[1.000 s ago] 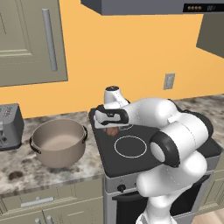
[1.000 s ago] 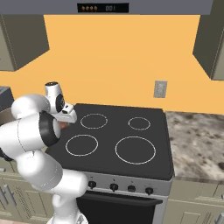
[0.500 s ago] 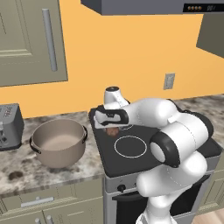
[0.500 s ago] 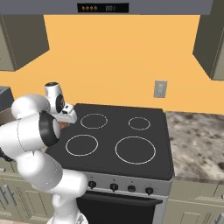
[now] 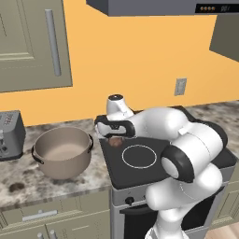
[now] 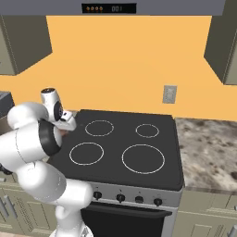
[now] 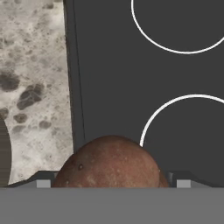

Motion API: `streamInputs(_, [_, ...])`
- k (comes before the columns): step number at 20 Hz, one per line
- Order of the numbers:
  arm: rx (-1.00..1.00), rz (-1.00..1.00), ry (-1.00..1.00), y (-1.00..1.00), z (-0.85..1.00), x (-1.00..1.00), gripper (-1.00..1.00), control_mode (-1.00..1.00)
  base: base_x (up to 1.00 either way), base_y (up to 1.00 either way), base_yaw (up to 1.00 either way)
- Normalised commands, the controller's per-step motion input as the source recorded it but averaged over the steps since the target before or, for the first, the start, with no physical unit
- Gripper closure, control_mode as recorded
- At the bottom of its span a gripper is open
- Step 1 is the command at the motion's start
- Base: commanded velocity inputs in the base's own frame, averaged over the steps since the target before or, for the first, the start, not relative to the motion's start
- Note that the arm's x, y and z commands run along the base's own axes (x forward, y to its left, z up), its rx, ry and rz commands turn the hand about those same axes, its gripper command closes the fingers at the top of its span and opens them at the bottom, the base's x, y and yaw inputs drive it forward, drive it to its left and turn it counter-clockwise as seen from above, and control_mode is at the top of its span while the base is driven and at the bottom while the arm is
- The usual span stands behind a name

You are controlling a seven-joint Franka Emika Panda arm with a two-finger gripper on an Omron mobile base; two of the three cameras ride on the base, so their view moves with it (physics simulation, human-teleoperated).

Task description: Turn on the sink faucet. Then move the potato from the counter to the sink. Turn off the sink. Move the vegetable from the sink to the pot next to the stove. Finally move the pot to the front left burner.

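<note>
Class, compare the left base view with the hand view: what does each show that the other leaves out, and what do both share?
Left base view alone: the whole pot standing on the counter left of the stove, a toaster at the far left, the wall outlet, the cabinets and the arm.

Hand view alone: the potato's mottled brown skin up close, and the gripper with its tips apart on either side of it.

Both: the potato held above the black stove top near its left edge, white burner rings, and speckled counter alongside.
</note>
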Motion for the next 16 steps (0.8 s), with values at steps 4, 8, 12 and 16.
streamInputs(4, [0.0, 0.0, 0.0, 0.61, 0.39, 0.02, 1.0, -1.0, 0.0, 0.0, 0.0])
streamInputs(8, [0.0, 0.0, 0.0, 0.67, 0.35, 0.01, 1.0, -1.0, 0.0, 0.0, 0.0])
streamInputs(12, [0.0, 0.0, 0.0, 0.66, 0.05, 0.01, 1.0, -1.0, 0.0, 0.0, 0.0])
streamInputs(16, [0.0, 0.0, 0.02, 0.48, -0.03, 0.07, 1.0, -1.0, 0.0, 0.0, 0.0])
